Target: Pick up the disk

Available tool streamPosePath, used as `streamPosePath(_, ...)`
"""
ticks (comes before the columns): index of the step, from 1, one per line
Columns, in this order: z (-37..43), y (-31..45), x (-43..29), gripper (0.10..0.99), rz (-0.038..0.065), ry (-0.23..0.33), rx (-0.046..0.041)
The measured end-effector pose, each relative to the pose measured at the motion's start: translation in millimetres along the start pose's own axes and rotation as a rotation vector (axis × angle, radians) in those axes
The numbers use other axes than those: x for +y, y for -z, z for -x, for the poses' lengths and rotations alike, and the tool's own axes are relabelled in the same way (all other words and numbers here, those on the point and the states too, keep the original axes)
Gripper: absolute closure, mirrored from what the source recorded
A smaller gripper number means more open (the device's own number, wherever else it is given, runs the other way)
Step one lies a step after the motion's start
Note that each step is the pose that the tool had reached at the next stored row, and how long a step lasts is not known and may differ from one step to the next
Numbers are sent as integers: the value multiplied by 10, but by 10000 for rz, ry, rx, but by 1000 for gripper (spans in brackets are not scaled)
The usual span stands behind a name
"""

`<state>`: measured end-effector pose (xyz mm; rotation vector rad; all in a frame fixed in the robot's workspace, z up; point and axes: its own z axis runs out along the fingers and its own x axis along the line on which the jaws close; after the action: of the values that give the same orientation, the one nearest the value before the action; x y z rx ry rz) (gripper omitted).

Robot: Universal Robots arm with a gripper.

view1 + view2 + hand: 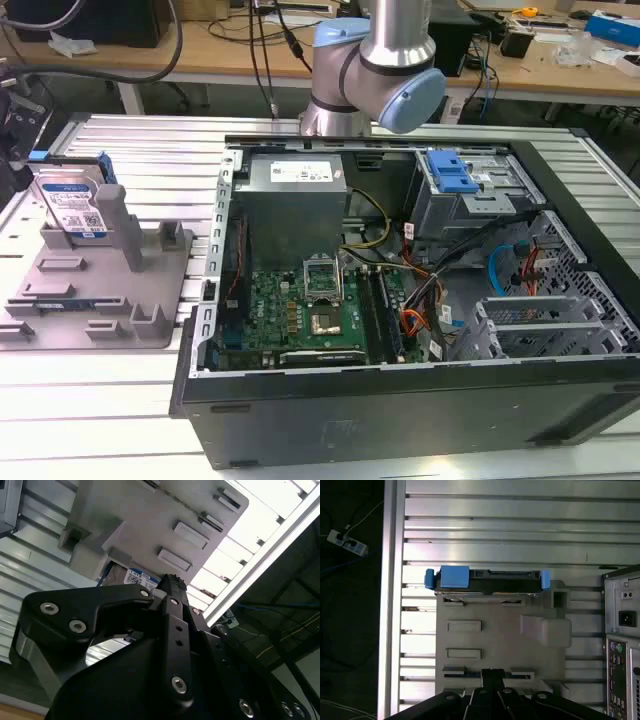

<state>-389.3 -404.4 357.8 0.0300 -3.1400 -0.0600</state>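
The ribbed metal worktop [90,400] carried an open computer case [400,420], with a grey fixture [100,290] beside it on the exterior view's left. The disk [72,210] stood upright on edge in a slot along one end of that fixture, its blue rails showing. My tool [492,675] hung over the fixture's opposite end, tips drawn together on nothing, apart from the disk.

One disk [72,208] is standing in one grey holder [110,300] beside one open computer case [400,425]. One grey power-supply box [295,205] and one blue bracket [450,172] are sitting inside that case.
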Motion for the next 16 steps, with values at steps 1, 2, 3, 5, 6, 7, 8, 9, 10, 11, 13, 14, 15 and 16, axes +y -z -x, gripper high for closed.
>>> streamPosePath(1, 0, 0, 0, 980, 0, 0, 0)
streamPosePath(2, 0, 0, 0, 980, 0, 0, 0)
streamPosePath(3, 0, 0, 0, 980, 0, 0, 0)
streamPosePath(5, 0, 0, 0, 980, 0, 0, 0)
streamPosePath(6, 0, 0, 0, 980, 0, 0, 0)
streamPosePath(7, 0, 0, 0, 980, 0, 0, 0)
streamPosePath(8, 0, 0, 0, 980, -1, 11, 0)
streamPosePath(9, 0, 0, 0, 980, -2, 156, 6)
streamPosePath(10, 0, -1, 0, 980, 0, 344, 12)
streamPosePath(11, -1, -1, 1, 980, -2, 616, 23)
streamPosePath(13, 0, -1, 0, 980, -1, 1014, 38)
streamPosePath(14, 0, -1, 0, 980, -1, 1177, 44)
streamPosePath(15, 0, -1, 0, 980, -2, 1553, 59)
streamPosePath(16, 0, -1, 0, 980, -2, 1744, 67)
